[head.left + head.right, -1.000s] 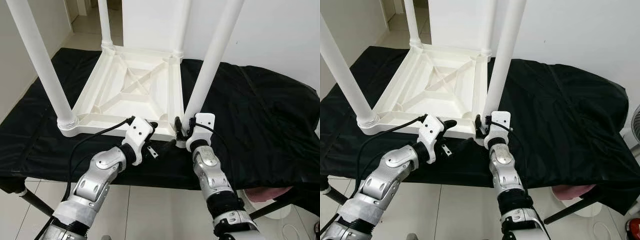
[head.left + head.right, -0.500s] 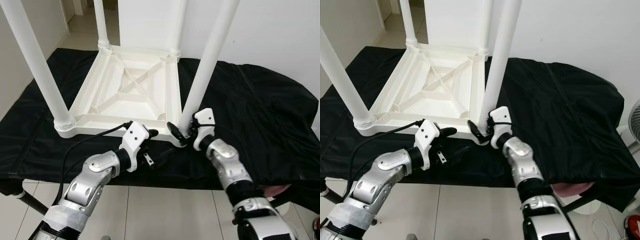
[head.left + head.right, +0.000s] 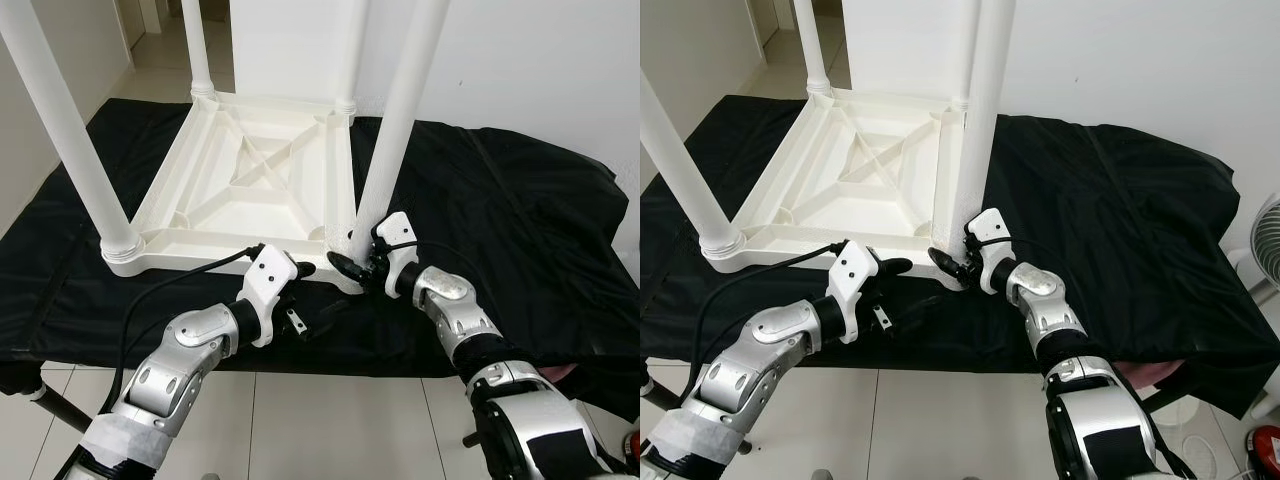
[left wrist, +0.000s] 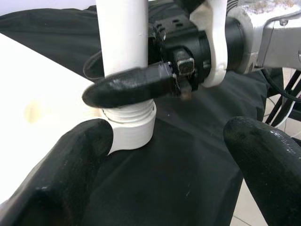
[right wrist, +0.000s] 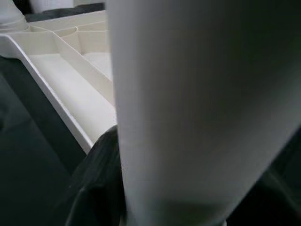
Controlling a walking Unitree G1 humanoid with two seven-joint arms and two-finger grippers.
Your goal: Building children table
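1. Table top [image 3: 250,185] lies upside down on the black cloth [image 3: 520,220], ribbed underside up; four white legs stand in the corner sockets, long axes upright; near-left leg [image 3: 70,140] at the left front corner, far-left leg [image 3: 195,50] behind it.
2. Left gripper [image 3: 305,290] sits low at the front edge of the table top, just left of the near-right corner; in the left wrist view its fingers [image 4: 61,174] are spread wide apart, holding nothing, with the corner collar [image 4: 129,127] between and ahead of them.
3. Near-right leg [image 3: 395,120] is the one being worked; its base meets the collar at the corner nearest the robot, threads visible just above the collar, so probably not fully seated, though that is a judgement.
4. Right gripper [image 3: 352,262] comes in from the right, wrist lying roughly level, fingers closed around the base of the near-right leg; right wrist view has the leg [image 5: 197,108] pressed close between the fingers.
5. Key relation: leg axis is vertical and the right gripper clasps it crosswise, so a turn about that axis would tighten it; right arm is on it, left is just beside and free to steady the table top.
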